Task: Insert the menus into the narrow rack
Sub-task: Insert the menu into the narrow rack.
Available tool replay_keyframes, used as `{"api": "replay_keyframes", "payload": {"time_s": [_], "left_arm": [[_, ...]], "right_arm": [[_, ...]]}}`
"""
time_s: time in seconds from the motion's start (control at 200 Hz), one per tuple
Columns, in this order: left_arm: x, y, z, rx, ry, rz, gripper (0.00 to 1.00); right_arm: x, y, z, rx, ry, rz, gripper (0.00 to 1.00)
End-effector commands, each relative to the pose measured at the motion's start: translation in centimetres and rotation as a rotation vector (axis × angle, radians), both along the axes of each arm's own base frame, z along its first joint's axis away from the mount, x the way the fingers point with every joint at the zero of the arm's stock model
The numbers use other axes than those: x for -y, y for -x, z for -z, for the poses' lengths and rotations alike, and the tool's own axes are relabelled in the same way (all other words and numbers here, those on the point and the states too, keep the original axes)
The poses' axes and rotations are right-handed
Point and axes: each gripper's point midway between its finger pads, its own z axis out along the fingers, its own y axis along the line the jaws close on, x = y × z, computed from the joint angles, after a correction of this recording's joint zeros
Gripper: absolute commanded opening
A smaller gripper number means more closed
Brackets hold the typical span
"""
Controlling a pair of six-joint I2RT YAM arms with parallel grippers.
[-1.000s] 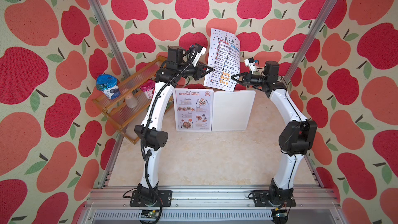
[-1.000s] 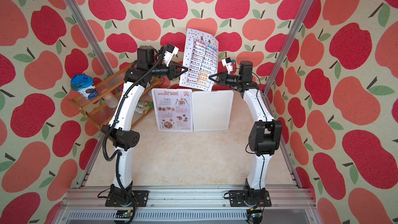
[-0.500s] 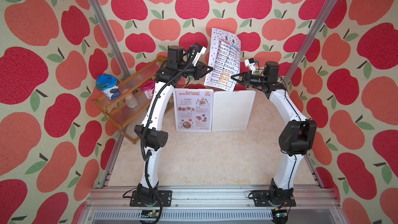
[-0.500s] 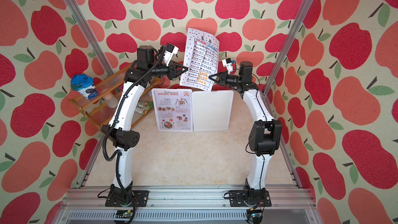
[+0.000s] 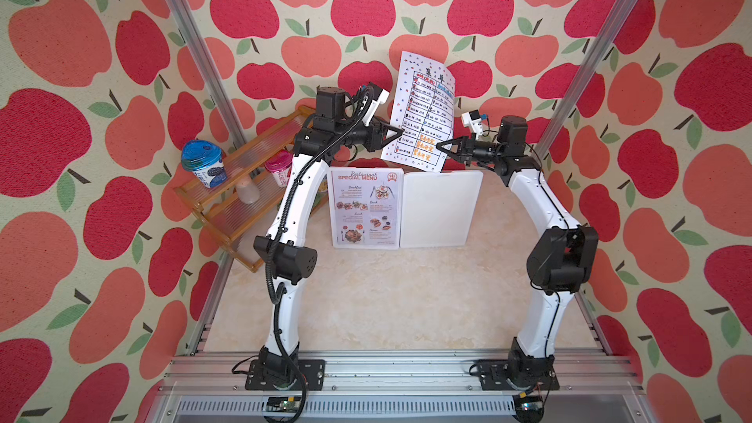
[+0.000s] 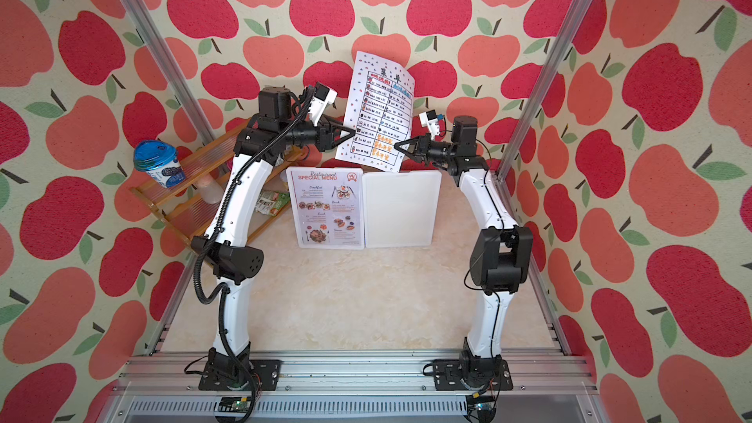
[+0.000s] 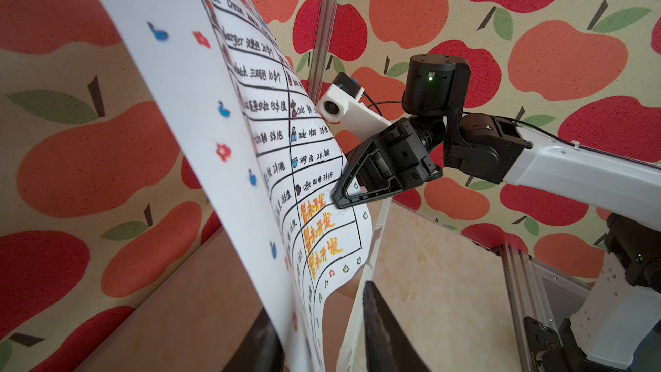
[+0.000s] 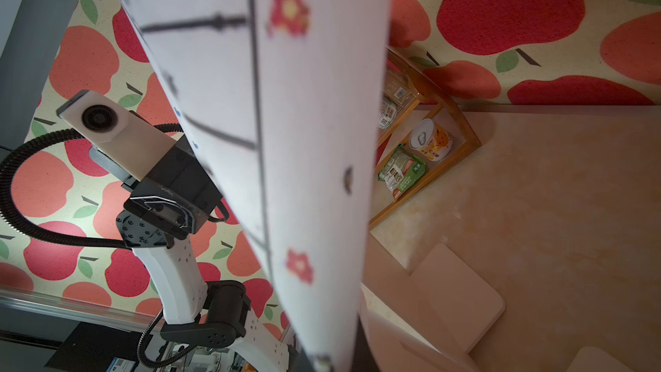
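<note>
Everywhere apple-print walls (image 5: 81,124), marbled beige tabletop (image 5: 390,303) (faintly glossy)

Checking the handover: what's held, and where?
Right gripper pinches the table menu at its edge beside the orange text; left gripper straddles the opposite edge, open.

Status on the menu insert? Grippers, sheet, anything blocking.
Right gripper shut on table menu; left gripper open astride its edge. Held aloft above rack, not in; photo menu already seated. Nothing seen between sheet and rack.

Overhead frontal stereo pair; wrist close-ups
</note>
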Motion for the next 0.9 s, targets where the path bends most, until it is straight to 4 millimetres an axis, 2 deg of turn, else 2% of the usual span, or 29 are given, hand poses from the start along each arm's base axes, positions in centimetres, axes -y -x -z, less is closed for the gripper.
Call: {"api": "replay_keyframes", "payload": {"time_s": [0.0, 0.105, 0.3, 0.54, 0.895], "left_arm": [[0.2, -0.8, 1.8, -0.032, -0.012, 0.016, 0.37], [0.2, -0.9, 2.4, -0.041, -0.021, 0.018, 0.36], [-0.1, -1.1, 2.8, -0.040, -0.037, 0.012, 0.19], [-0.4, -0.9, 2.6, -0.034, -0.044, 0.008, 0.10], [-0.8, -1.2, 2.0, -0.018, -0.038, -0.012, 0.08]], "right_arm": [[0.2, 1.0, -1.8, 0.029, -0.022, -0.028, 0.00], [0.3, 1.0, -1.9, 0.029, -0.028, -0.038, 0.00], [0.2, 1.1, -1.8, 0.024, -0.032, -0.058, 0.00], [-0.1, 1.3, -1.7, 0.027, -0.030, -0.065, 0.00], [-0.9, 2.0, -2.2, 0.048, 0.002, -0.060, 0.00]]}}
